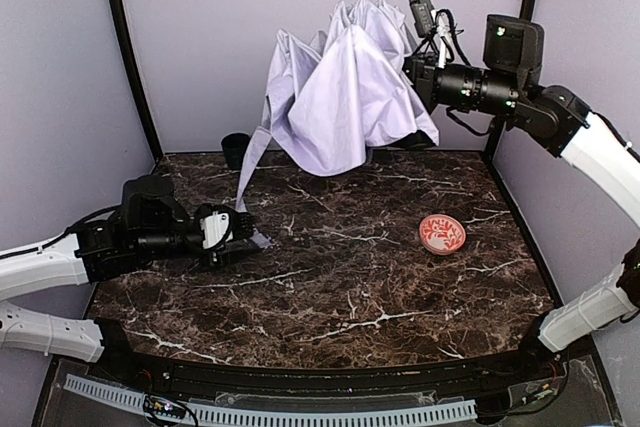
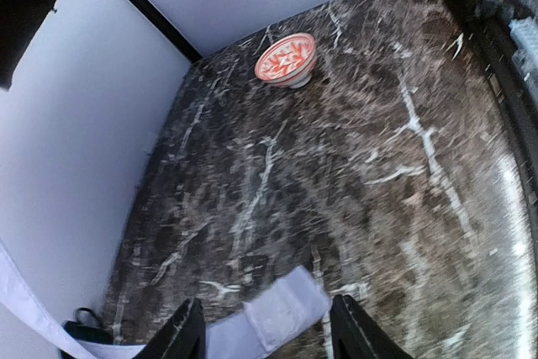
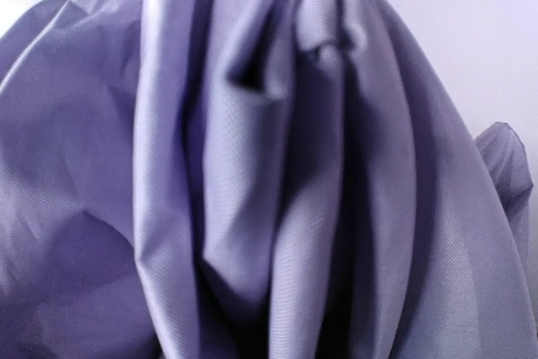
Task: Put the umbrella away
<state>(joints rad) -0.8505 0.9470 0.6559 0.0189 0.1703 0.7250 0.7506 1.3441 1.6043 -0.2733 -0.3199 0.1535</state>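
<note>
The left claw [image 2: 267,324] stands open low over the table [image 1: 340,292]. Its jaws sit either side of the tab end of the strap [image 2: 290,300], which lies loose between them, pinched by neither. From there the strap runs up and back to the umbrella [image 1: 345,97]. It hangs collapsed but unbundled in the air at the rear of the table, held by the right claw [image 1: 420,75], which is closed in the folds near the top.

The step in hand looks like letting go of the strap. The next move likely calls for drawing the open left claw away, leaving the strap to hang.

The left wrist view best shows the tab between the jaws. Only the top view shows the whole hang and who carries it. The right wrist view gives nothing but fabric. The bowl [image 1: 442,234] sits well apart, right of centre.
</note>
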